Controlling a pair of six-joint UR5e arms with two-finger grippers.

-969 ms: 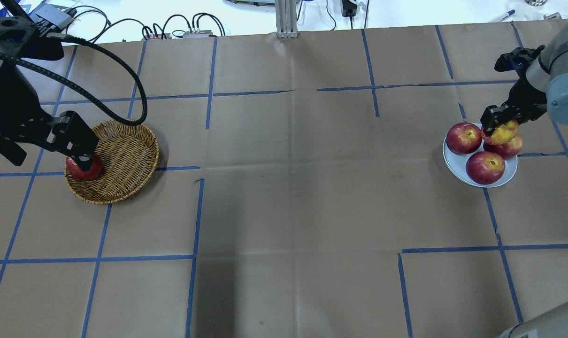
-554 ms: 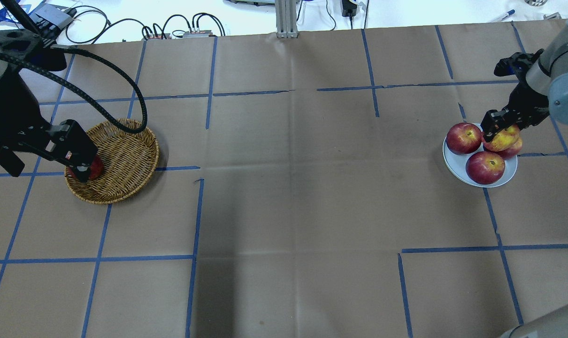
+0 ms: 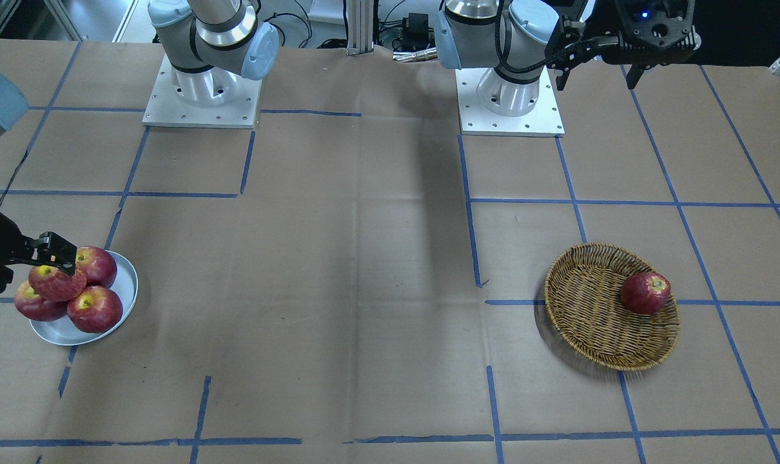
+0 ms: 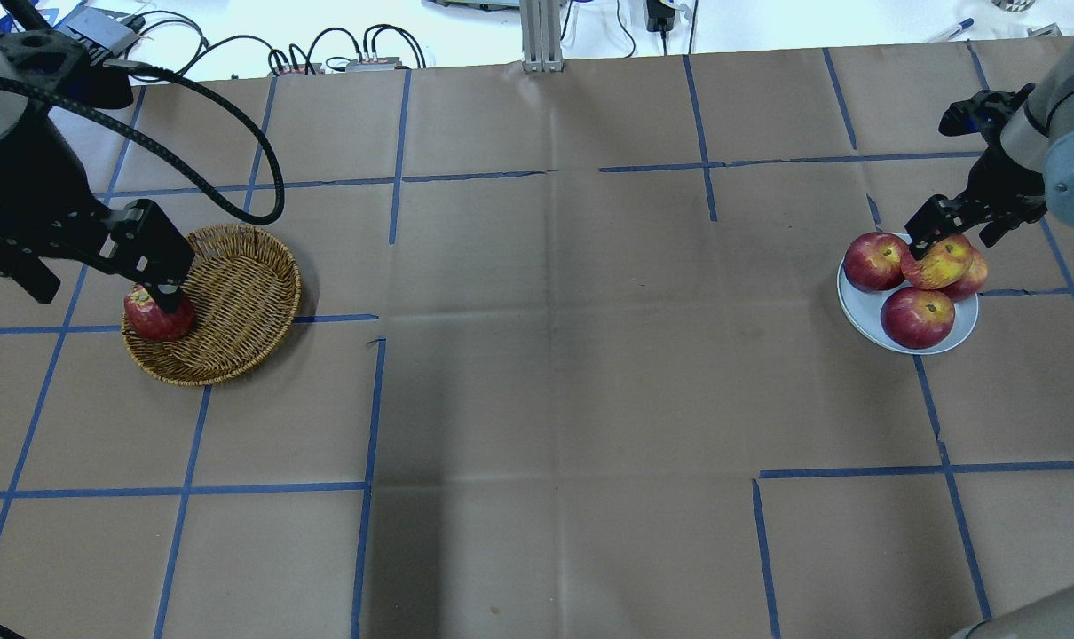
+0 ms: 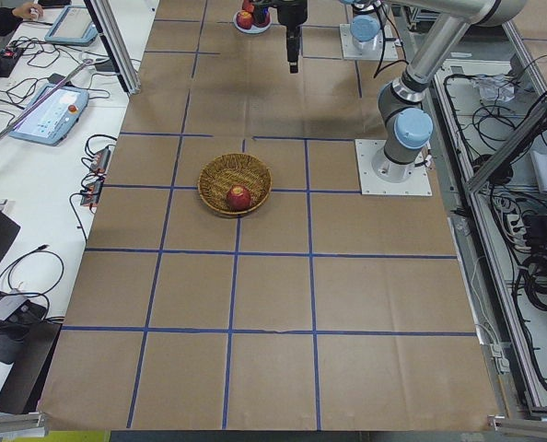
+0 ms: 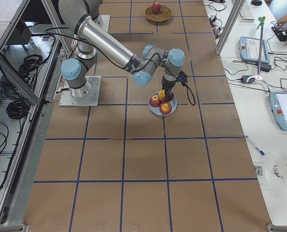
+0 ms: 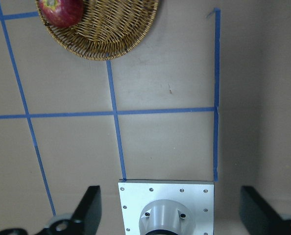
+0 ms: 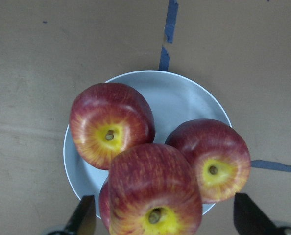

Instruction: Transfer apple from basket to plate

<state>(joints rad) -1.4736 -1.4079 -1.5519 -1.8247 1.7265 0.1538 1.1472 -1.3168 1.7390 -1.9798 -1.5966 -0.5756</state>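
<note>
The streaky pinkish-red apple (image 8: 153,196) with a yellow stem patch rests on top of three darker apples on the pale plate (image 8: 184,98), seen also from overhead (image 4: 939,264). My right gripper (image 8: 162,223) is open, its fingers standing apart on either side of this apple and just above it (image 4: 932,232). The wicker basket (image 4: 253,266) at the left holds one red apple (image 4: 157,315). My left gripper (image 7: 170,215) is open and empty, held high, with the basket (image 7: 116,34) far below it.
Three dark red apples (image 4: 876,260) (image 4: 917,317) (image 4: 969,279) fill the plate (image 4: 861,306). The two arm bases (image 3: 200,96) (image 3: 509,103) stand at the table's robot side. Blue tape lines cross the brown paper. Cables and an aluminium post (image 4: 541,35) sit at the far edge.
My right gripper lowered the streaky apple onto the pile on the plate and opened off it. My left gripper shifted slightly over the basket area, still open.
</note>
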